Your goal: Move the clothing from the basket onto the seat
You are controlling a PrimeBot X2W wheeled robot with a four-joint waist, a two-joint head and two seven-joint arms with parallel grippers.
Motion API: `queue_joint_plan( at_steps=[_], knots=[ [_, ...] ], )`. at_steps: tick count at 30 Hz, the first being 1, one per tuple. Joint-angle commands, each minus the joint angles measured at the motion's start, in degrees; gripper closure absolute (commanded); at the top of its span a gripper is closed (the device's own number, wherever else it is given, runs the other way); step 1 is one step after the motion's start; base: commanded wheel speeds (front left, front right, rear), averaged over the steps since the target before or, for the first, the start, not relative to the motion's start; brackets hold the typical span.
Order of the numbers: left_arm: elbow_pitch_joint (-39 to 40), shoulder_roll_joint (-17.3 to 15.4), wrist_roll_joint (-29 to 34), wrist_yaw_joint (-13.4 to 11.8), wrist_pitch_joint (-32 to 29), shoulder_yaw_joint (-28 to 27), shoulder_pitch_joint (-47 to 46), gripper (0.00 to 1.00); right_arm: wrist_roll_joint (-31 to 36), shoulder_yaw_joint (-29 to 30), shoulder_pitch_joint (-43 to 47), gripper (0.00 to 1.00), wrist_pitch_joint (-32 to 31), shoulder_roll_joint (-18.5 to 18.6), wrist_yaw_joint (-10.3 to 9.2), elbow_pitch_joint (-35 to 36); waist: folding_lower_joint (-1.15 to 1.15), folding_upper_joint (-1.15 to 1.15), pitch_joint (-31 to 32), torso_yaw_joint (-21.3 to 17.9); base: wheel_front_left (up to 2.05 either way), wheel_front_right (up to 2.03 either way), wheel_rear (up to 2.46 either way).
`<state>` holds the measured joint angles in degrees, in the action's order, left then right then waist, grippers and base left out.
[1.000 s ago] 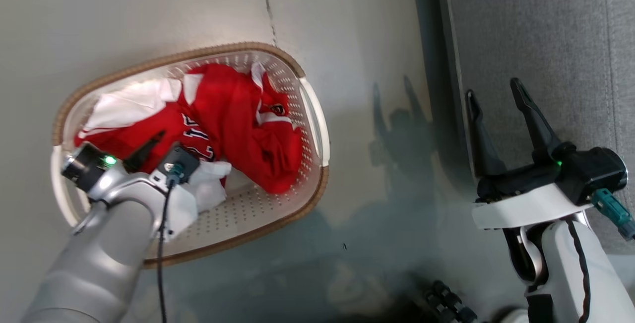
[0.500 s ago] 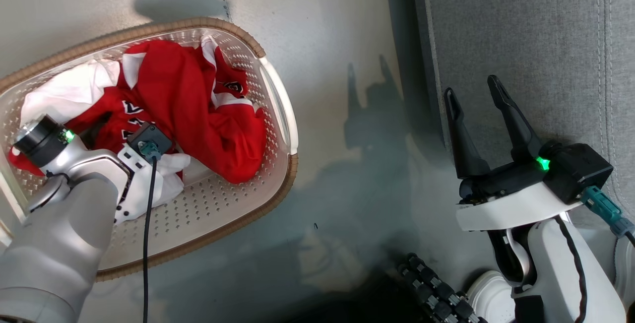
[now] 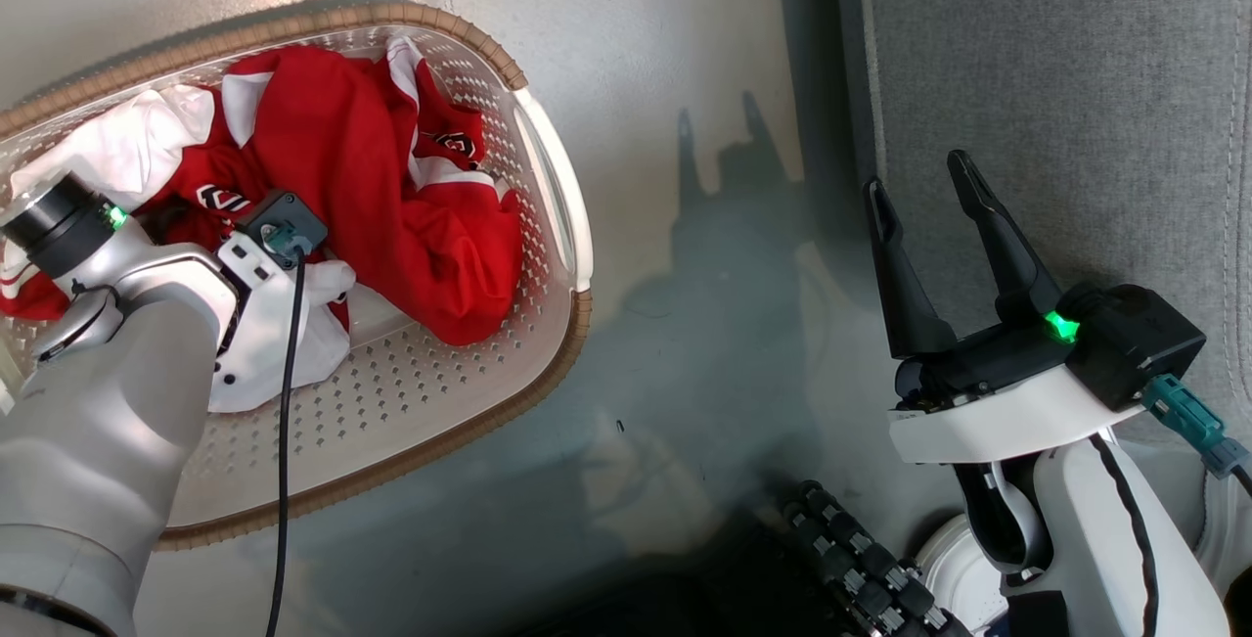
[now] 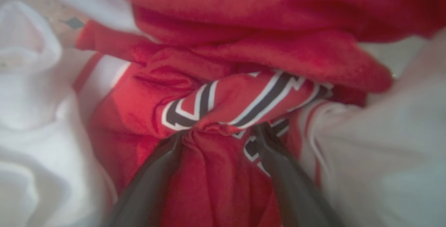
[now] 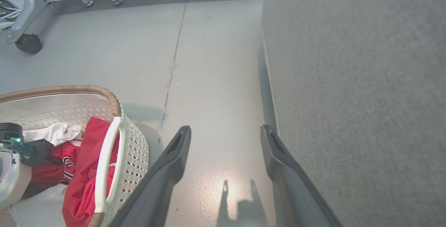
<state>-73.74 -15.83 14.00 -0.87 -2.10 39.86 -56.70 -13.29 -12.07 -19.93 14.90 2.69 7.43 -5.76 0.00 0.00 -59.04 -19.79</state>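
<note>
The left gripper (image 4: pixel 219 131), fingers spread wide around bunched fabric, is sunk into the red clothing (image 3: pixel 391 177) heaped in the basket (image 3: pixel 391 11) on the left, while the right gripper (image 3: pixel 916 177) hangs open-fingered over the left edge of the seat (image 3: pixel 1076 79)
</note>
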Motion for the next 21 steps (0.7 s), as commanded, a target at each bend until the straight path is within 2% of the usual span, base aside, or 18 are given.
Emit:
queue_joint_plan(
  at_steps=[1, 2, 3, 13, 21],
  knots=[
    [-0.32, -0.53, -0.45, 0.53, -1.29, 0.29, -0.7, 0.36, -0.39, -0.14, 0.12, 0.0, 0.25, 0.22, 0.1, 0.47, 0.0, 0.0, -0.28, 0.08, 0.0, 0.0, 0.0],
    [-0.37, -0.5, -0.43, 0.75, -1.64, 0.5, -0.96, 0.56, -0.42, -0.18, 0.08, 0.0, 0.25, 0.22, 0.11, 0.47, 0.0, 0.0, -0.41, 0.08, 0.0, 0.0, 0.0],
    [-0.35, -0.57, -0.36, 0.84, -1.86, 0.7, -1.19, 1.0, -0.41, -0.23, -0.06, 0.0, 0.25, 0.22, 0.1, 0.44, 0.0, 0.0, -0.52, 0.08, 0.0, 0.0, 0.0],
    [-0.25, -1.54, -1.9, 1.51, -1.33, 0.8, -0.99, 1.0, -1.85, -1.1, -2.3, 0.0, 0.25, 0.21, 0.1, -0.98, 0.0, 0.0, 0.49, -1.14, 0.0, 0.0, 0.0],
    [-0.14, -0.14, -4.42, -0.03, 2.29, -0.14, 1.09, 1.0, -1.16, -1.32, -4.36, 0.0, 0.25, 0.23, 0.11, -2.25, 0.0, 0.0, 4.07, -1.89, 0.0, 0.0, 0.0]
  ],
)
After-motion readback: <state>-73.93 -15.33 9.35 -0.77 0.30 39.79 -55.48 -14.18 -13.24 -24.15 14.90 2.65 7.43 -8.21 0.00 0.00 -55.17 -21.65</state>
